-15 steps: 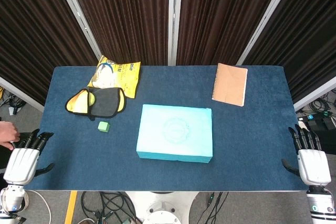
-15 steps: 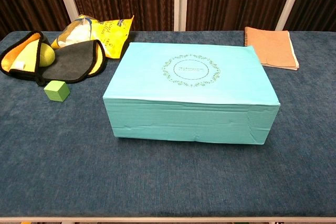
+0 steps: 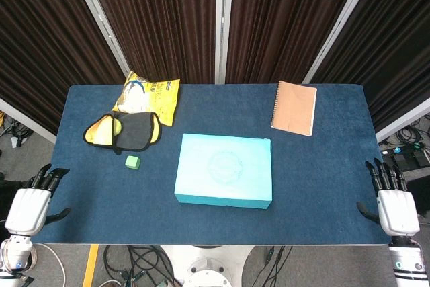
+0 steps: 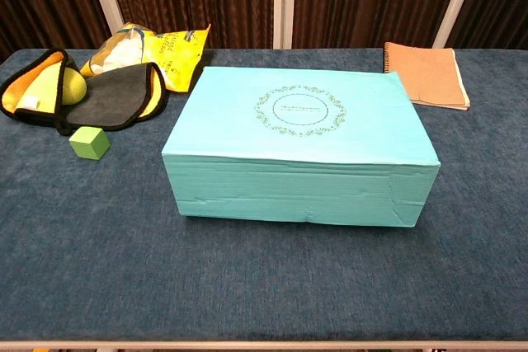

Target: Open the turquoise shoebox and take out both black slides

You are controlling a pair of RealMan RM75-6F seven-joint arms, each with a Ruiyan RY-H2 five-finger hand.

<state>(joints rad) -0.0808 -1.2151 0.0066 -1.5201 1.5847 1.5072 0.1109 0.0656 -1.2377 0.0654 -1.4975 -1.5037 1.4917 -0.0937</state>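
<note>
The turquoise shoebox (image 3: 224, 170) (image 4: 300, 143) sits with its lid on in the middle of the blue table. The black slides are hidden from view. My left hand (image 3: 30, 204) hangs off the table's left front corner, fingers spread and holding nothing. Beyond the right front corner my right hand (image 3: 395, 205) is likewise spread and empty. Both hands are far from the box and appear only in the head view.
A yellow snack bag (image 3: 149, 93) (image 4: 157, 49) lies at the back left, with a black-and-yellow cloth (image 3: 125, 130) (image 4: 91, 92) and a small green cube (image 3: 132, 162) (image 4: 89, 143) in front of it. A brown notebook (image 3: 294, 107) (image 4: 426, 74) lies at the back right.
A person's hand seen at the left edge near my left hand is gone. My right hand has shifted slightly inward. The box has not moved.
</note>
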